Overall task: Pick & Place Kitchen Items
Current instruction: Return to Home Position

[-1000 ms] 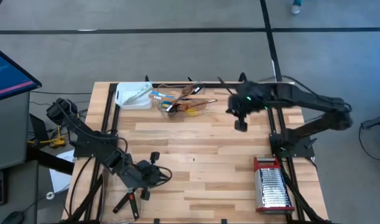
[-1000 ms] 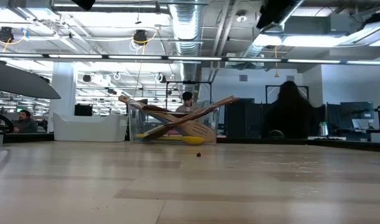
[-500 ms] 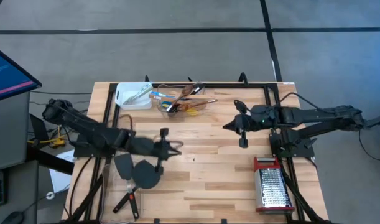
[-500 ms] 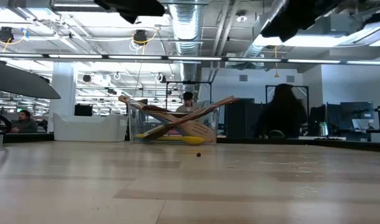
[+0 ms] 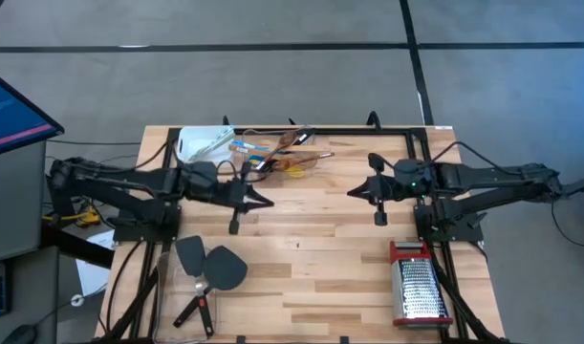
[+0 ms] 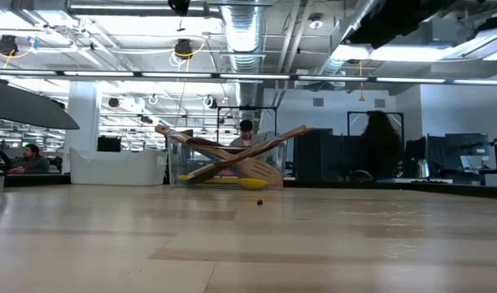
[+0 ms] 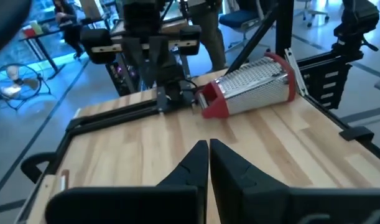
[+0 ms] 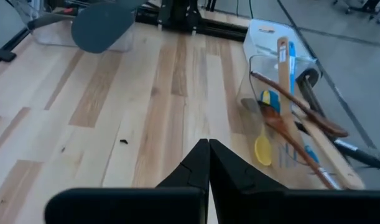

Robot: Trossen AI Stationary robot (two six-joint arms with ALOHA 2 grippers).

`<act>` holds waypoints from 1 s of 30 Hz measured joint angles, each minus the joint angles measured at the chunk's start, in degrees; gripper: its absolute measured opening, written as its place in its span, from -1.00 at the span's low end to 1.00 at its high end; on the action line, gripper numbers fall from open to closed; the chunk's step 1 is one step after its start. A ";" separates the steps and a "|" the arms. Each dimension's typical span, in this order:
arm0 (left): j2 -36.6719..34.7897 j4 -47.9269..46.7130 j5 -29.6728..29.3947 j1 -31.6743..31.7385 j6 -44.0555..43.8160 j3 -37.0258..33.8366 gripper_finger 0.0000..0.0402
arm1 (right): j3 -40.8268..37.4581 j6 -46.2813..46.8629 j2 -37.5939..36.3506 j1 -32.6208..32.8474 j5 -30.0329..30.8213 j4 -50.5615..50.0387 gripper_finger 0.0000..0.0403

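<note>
Two spatulas overhead, one seen low; left claw, right claw closed

Both arms reach in over the wooden table. The left gripper and the right gripper point toward each other, well apart. By the back edge a clear tub holds a tangle of wooden, blue and yellow utensils, just beside a white tray. Two dark grey spatulas lie near the front left corner. A grater with red trim lies at the front right.
</note>
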 joint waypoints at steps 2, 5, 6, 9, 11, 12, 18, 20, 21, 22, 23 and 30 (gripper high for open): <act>-0.01 0.09 2.34 2.27 0.95 0.00 -0.98 | 0.02 -1.11 -0.89 -0.01 0.00 -0.70 -1.00; -0.01 -0.09 3.80 5.52 1.10 0.00 -0.98 | 0.00 -1.84 -2.72 -0.81 -0.25 -2.06 -1.00; -0.01 -0.19 4.02 6.48 1.08 0.00 -0.98 | 0.00 -1.71 -3.47 -1.27 -0.73 -2.36 -1.00; -0.46 -1.15 4.26 8.55 1.04 0.00 -0.98 | 0.00 -1.38 -5.61 -3.18 -2.12 -3.43 -1.00; -1.75 -2.96 4.29 9.23 1.02 0.00 -0.98 | 0.00 -1.35 -7.11 -4.60 -4.17 -4.47 -1.00; -2.74 -4.43 4.33 9.41 0.91 0.04 -0.98 | 0.00 -1.29 -7.78 -5.41 -5.17 -4.88 -1.00; -10.57 -13.82 4.38 8.35 -0.62 -0.06 -0.98 | 0.04 0.59 -11.59 -10.10 -9.57 -8.71 -1.00; -13.82 -13.60 4.39 7.24 -0.62 -1.41 -0.98 | 0.04 1.16 -12.61 -11.58 -10.25 -9.97 -1.00; -15.61 -14.10 4.45 6.87 -0.61 -2.50 -0.98 | 0.04 1.41 -13.02 -12.23 -10.27 -10.66 -1.00; -17.33 -14.01 4.53 6.60 -0.60 -3.55 -0.98 | 0.04 1.62 -13.55 -12.79 -10.29 -11.24 -1.00; -19.59 -13.68 4.52 6.31 -0.62 -4.99 -0.98 | 0.04 2.06 -14.22 -13.40 -10.27 -11.93 -1.00; -35.68 -9.36 4.35 6.23 -2.97 -16.75 -0.98 | 0.04 2.25 -19.22 -15.90 -10.30 -12.89 -1.00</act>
